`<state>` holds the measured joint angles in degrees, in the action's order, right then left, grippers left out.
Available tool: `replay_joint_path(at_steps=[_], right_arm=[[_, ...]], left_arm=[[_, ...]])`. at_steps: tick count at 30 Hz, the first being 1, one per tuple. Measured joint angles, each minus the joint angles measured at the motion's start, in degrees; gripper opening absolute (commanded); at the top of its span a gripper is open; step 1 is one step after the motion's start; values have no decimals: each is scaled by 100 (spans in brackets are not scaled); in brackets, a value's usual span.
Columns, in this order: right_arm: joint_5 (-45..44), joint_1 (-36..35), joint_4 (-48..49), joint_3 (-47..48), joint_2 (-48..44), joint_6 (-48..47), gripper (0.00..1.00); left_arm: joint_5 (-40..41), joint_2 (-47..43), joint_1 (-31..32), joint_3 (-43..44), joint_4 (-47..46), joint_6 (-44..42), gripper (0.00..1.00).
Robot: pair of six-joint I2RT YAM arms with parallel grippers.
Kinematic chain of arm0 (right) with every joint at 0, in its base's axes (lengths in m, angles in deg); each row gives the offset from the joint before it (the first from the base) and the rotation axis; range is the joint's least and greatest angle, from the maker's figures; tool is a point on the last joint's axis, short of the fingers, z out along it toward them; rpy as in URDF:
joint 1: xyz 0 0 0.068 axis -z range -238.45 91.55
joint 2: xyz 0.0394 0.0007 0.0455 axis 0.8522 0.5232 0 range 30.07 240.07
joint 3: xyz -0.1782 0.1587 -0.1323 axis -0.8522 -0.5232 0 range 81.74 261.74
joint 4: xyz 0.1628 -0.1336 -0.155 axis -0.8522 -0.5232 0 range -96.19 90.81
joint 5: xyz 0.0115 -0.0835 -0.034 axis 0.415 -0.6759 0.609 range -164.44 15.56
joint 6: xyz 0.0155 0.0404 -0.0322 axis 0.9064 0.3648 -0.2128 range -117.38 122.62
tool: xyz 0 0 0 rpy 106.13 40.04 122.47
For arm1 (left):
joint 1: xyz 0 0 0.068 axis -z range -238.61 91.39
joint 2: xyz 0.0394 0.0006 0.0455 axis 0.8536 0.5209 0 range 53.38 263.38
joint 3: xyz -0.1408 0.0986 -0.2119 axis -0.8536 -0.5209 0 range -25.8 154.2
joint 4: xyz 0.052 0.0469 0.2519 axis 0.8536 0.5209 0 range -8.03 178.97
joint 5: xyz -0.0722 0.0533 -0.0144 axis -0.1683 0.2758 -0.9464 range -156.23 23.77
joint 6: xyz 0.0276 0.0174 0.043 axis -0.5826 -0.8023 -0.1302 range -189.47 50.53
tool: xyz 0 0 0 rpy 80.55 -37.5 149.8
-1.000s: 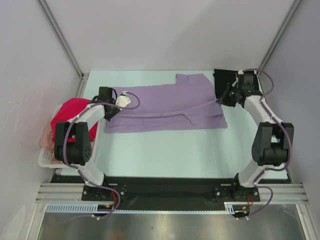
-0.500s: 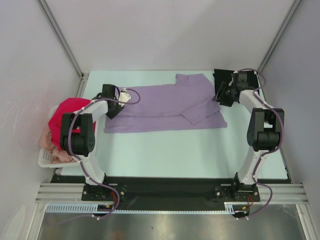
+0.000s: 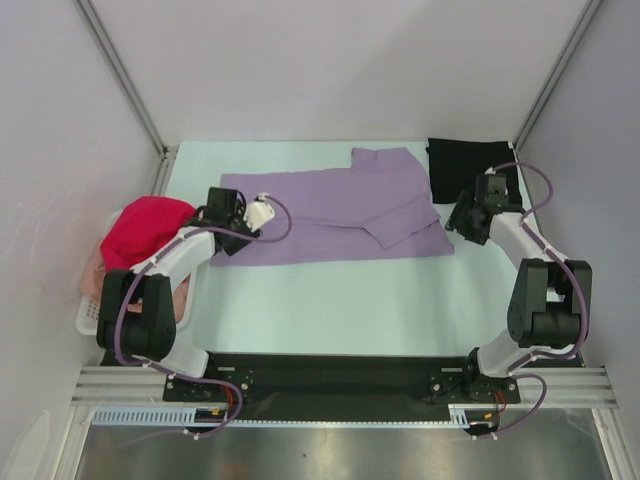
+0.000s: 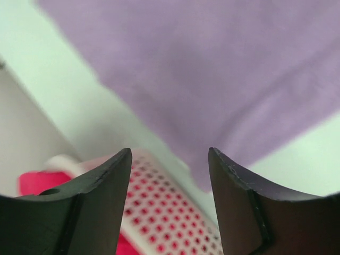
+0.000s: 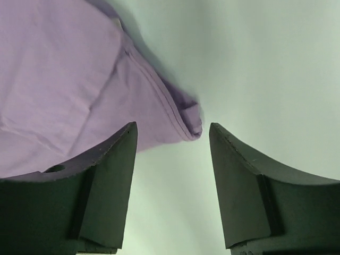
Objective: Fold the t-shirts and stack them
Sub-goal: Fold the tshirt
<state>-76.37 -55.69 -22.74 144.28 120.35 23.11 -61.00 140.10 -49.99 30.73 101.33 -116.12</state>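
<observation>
The lavender t-shirt [image 3: 330, 210] lies spread flat across the middle of the table, one sleeve folded over its right part. My left gripper [image 3: 218, 228] hovers open over its left edge, jaws apart with nothing between them [image 4: 170, 154]; the lavender cloth [image 4: 212, 69] shows beyond the tips. My right gripper [image 3: 453, 222] is open beside the shirt's right lower corner [image 5: 186, 119], jaws empty [image 5: 172, 127]. The black folded t-shirt [image 3: 470, 160] sits at the back right. A magenta-red t-shirt [image 3: 145, 225] lies on a peach-pink one [image 3: 95, 275] in the basket.
The white plastic basket [image 3: 90, 318] stands on the table's left edge; its perforated wall [image 4: 170, 212] shows between my left fingers. Pale green table [image 3: 330, 300] stretches in front of the shirt. Grey walls close in the back and both sides.
Both grippers have gone from shut to open and let go of the lavender shirt. The right gripper drew back from the black shirt toward the near side; the left shifted slightly.
</observation>
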Motion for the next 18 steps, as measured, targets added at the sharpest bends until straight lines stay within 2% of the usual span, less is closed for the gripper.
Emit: replay_joint_path(at_steps=[6,10,13,14,15,16,17,18], right_arm=[[317,-2,85,-511,243,52,61],[468,-2,260,-551,487,105,58],[549,-2,413,-551,693,166,35],[551,2,455,-553,758,195,22],[555,17,487,-555,807,205,16],[599,44,542,-577,828,269,8],[623,70,581,-605,831,297,4],[675,111,629,-647,826,341,1]], left_arm=[[0,42,103,-997,155,-767,70],[216,195,98,-1102,37,-1001,68],[391,328,98,-1095,-251,-1060,63],[442,372,98,-1091,-350,-1058,61],[496,422,98,-1091,-468,-1060,57],[542,470,98,-1091,-581,-1051,46],[573,514,98,-1093,-695,-1032,36],[553,566,98,-1097,-807,-990,21]])
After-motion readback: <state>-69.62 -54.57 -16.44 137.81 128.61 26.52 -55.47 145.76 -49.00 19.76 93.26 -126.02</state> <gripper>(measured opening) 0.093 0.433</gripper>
